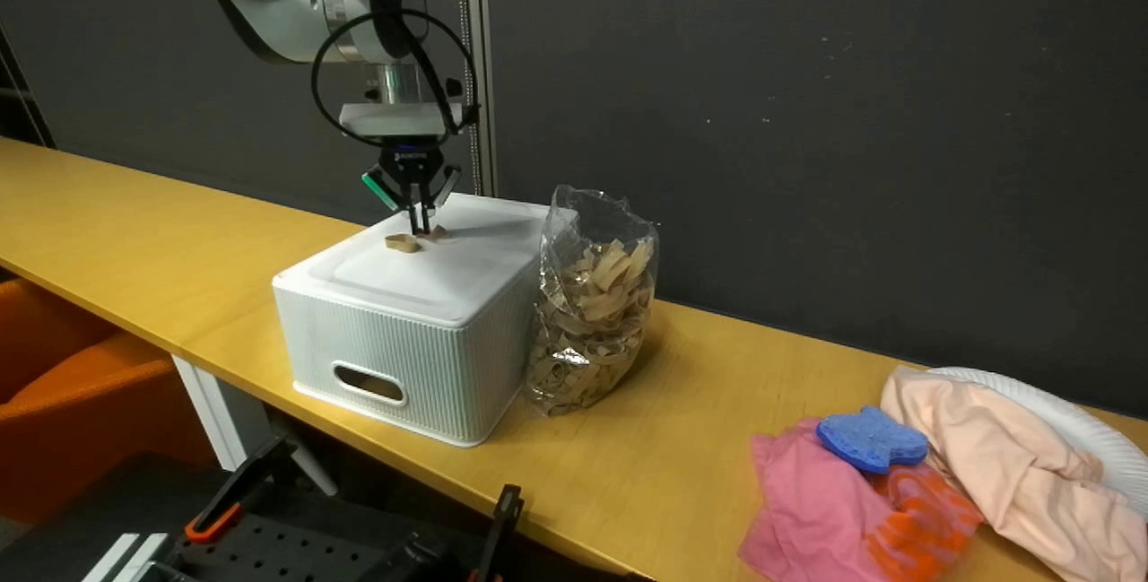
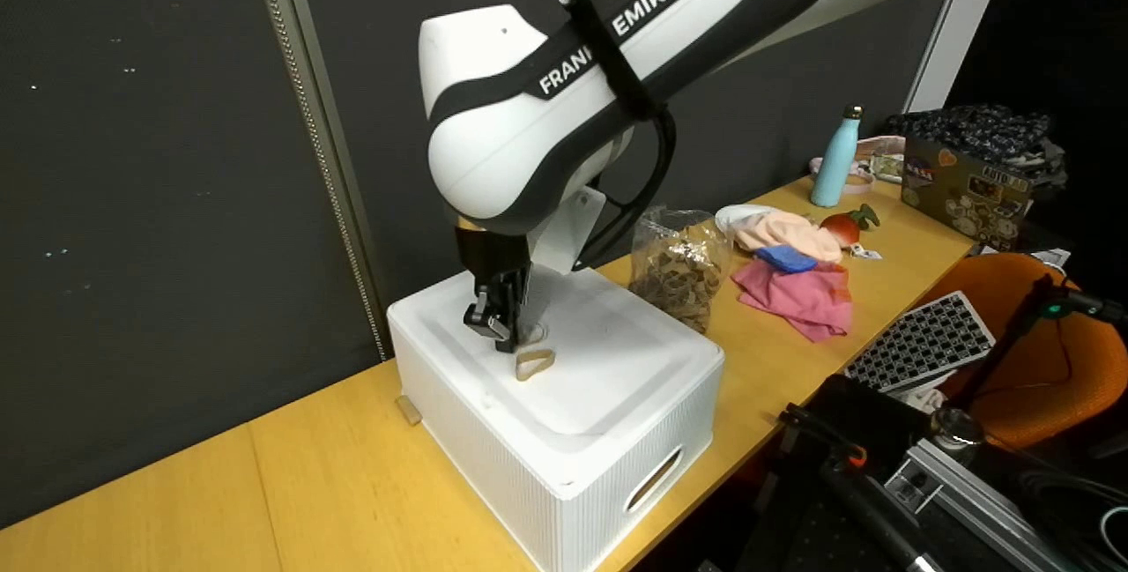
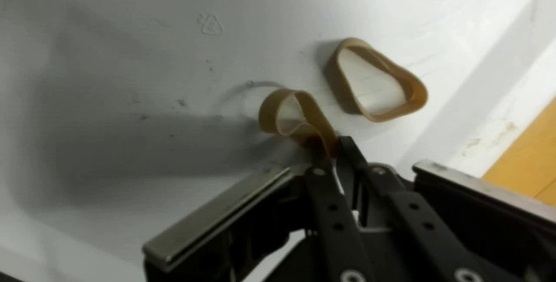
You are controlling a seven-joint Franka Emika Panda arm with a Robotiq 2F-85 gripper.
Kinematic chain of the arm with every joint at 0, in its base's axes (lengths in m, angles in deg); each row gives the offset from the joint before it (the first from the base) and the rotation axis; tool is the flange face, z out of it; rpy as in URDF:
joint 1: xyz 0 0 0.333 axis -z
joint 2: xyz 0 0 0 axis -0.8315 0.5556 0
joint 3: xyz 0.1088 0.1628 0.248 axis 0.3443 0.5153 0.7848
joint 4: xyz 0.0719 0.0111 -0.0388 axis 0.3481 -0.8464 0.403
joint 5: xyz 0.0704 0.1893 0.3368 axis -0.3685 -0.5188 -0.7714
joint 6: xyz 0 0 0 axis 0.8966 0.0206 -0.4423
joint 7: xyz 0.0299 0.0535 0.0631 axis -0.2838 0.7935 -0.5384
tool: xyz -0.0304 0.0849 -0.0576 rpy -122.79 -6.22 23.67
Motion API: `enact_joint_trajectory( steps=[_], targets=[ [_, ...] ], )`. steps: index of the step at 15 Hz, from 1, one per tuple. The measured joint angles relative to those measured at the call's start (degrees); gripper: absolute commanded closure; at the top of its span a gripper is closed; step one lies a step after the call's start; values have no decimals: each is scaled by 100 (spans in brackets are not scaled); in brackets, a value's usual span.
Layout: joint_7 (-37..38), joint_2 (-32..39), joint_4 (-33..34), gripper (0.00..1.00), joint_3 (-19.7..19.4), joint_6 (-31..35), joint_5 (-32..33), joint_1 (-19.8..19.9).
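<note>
Jutting from the gripper, tan rubber band, pinched at one end

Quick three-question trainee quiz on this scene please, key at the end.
1. Open: what does the gripper have between its fingertips?
2. True or false: the clear bag stands beside the white box, not on top of it.
3. Pick one. The blue sponge lies on: (a) the white plate, (b) the pink cloth, (c) the white box.

Key:
1. Part of a tan band; another band lies loose on the box.
2. True.
3. b.
</note>
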Motion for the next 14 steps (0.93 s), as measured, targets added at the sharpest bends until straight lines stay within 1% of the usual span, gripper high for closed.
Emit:
enact_joint_trajectory(
  steps=[9,14],
  targets=[
    [72,-221,6,100,7,-26,0,-8],
    [161,-309,-70,100,76,-26,0,-125]
  ],
)
